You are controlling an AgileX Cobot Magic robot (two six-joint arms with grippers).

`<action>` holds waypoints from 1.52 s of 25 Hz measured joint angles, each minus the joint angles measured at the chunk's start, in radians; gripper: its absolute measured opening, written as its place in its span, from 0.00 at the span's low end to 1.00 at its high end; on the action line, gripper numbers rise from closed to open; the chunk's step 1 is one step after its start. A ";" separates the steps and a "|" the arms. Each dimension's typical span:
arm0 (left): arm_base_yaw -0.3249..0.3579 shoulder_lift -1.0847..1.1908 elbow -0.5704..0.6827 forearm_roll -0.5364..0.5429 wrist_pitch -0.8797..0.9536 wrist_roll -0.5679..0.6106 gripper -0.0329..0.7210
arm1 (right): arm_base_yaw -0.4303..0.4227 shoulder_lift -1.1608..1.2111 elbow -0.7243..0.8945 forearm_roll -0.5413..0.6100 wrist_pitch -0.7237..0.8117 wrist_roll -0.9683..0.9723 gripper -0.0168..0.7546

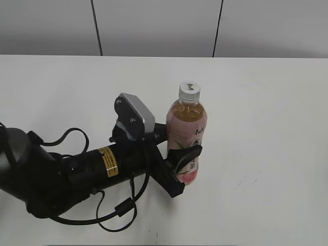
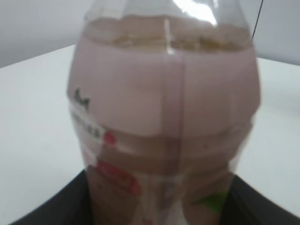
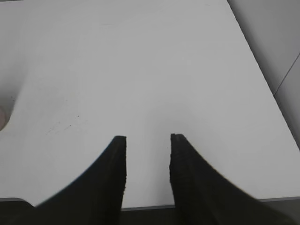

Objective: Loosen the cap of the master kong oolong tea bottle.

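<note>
The master kong oolong tea bottle [image 1: 186,138] stands upright on the white table, amber tea above a pale pink label. Its white ribbed cap [image 1: 189,90] with a small dark mark sits on top, untouched. My left gripper [image 1: 180,164] is shut on the bottle's lower body, a finger on each side. In the left wrist view the bottle [image 2: 164,117] fills the frame, blurred, with the dark fingers at the bottom corners. My right gripper [image 3: 147,138] is open and empty over bare table; it does not show in the exterior view.
The white table [image 1: 266,154] ends at a grey panelled wall [image 1: 154,25] behind. The table's right edge [image 3: 262,79] and near edge show in the right wrist view. The left arm and its cables [image 1: 77,174] lie across the front left.
</note>
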 joint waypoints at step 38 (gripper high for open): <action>0.000 0.002 0.000 0.005 -0.005 -0.001 0.55 | 0.000 0.546 -0.139 0.291 -0.049 -0.006 0.34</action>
